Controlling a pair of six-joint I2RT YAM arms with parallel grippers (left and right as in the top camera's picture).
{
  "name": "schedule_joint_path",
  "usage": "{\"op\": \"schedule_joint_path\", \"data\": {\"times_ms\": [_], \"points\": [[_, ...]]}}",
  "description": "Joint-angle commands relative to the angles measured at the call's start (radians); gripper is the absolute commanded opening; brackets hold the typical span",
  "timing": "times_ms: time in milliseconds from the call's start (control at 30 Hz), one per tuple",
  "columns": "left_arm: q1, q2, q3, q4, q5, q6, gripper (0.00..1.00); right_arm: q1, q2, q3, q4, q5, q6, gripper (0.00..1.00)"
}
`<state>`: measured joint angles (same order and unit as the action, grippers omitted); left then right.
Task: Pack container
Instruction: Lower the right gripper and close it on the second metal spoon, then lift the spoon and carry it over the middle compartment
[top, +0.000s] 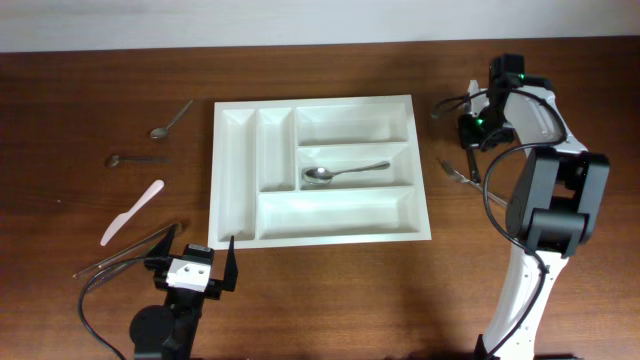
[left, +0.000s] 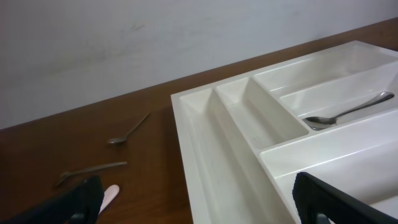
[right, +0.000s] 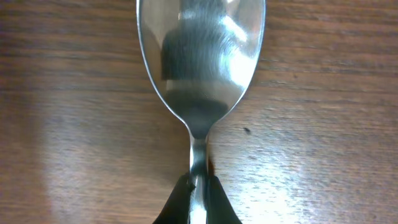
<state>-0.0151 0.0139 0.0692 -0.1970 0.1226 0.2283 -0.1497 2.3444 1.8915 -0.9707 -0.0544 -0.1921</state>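
The white container (top: 214, 170) lies mid-table with a metal spoon (top: 345, 171) in its middle wide compartment; the other compartments hold nothing. My left gripper (top: 197, 256) is open and empty at the tray's front left corner. The left wrist view shows the gripper (left: 199, 208), the tray (left: 249, 118) and that spoon (left: 348, 112). My right gripper (top: 470, 135) is to the right of the tray. In the right wrist view it (right: 198, 190) is shut on the neck of a second spoon (right: 200, 56), bowl forward over the wood.
Left of the tray lie two small spoons (top: 170, 120) (top: 135, 159), a pale plastic knife (top: 132, 212) and long metal cutlery (top: 125, 255). Another metal piece (top: 458, 175) lies right of the tray under my right arm. The wall is beyond the table's far edge.
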Motion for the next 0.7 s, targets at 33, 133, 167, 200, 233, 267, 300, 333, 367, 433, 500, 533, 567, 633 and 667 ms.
{"op": "schedule_joint_path", "data": {"times_ms": [33,133,167,200,233,267,300,333,367,433,500,533,567,633,667], "points": [[-0.001,-0.008,-0.009,0.003,0.003,0.001,0.99,0.012,0.013,0.103,-0.034,-0.021,-0.013,0.04],[-0.001,-0.008,-0.009,0.003,0.003,0.002,0.99,0.012,0.013,0.147,-0.056,-0.021,-0.014,0.04],[-0.001,-0.008,-0.009,0.003,0.004,0.002,0.99,0.012,0.013,0.158,-0.063,-0.021,-0.014,0.04],[-0.001,-0.008,-0.009,0.003,0.004,0.002,0.99,0.012,0.013,0.169,-0.071,-0.021,-0.018,0.04],[-0.001,-0.008,-0.009,0.003,0.003,0.001,0.99,0.012,0.013,0.181,-0.079,-0.021,-0.022,0.04],[-0.001,-0.008,-0.009,0.003,0.003,0.002,0.99,0.012,0.013,0.187,-0.085,-0.021,-0.029,0.04],[-0.001,-0.008,-0.009,0.003,0.004,0.002,0.99,0.013,0.013,0.197,-0.096,-0.022,-0.038,0.04],[-0.001,-0.008,-0.009,0.003,0.004,0.001,0.99,0.015,0.013,0.205,-0.105,-0.021,-0.045,0.04],[-0.001,-0.008,-0.009,0.003,0.004,0.001,0.99,0.018,0.013,0.212,-0.114,-0.022,-0.057,0.04],[-0.001,-0.008,-0.009,0.003,0.004,0.002,0.99,0.026,0.011,0.224,-0.129,-0.024,-0.074,0.04],[-0.001,-0.008,-0.009,0.003,0.004,0.002,0.99,0.040,0.004,0.233,-0.140,-0.048,-0.109,0.04],[-0.001,-0.008,-0.009,0.003,0.003,0.001,0.99,0.048,-0.001,0.238,-0.143,-0.050,-0.116,0.04],[-0.001,-0.008,-0.009,0.003,0.004,0.001,0.99,0.058,-0.006,0.241,-0.143,-0.048,-0.120,0.04],[-0.001,-0.008,-0.009,0.003,0.004,0.001,0.99,0.081,-0.021,0.251,-0.149,-0.048,-0.145,0.04],[-0.001,-0.008,-0.009,0.003,0.003,0.001,0.99,0.092,-0.029,0.257,-0.154,-0.048,-0.158,0.04]]}}
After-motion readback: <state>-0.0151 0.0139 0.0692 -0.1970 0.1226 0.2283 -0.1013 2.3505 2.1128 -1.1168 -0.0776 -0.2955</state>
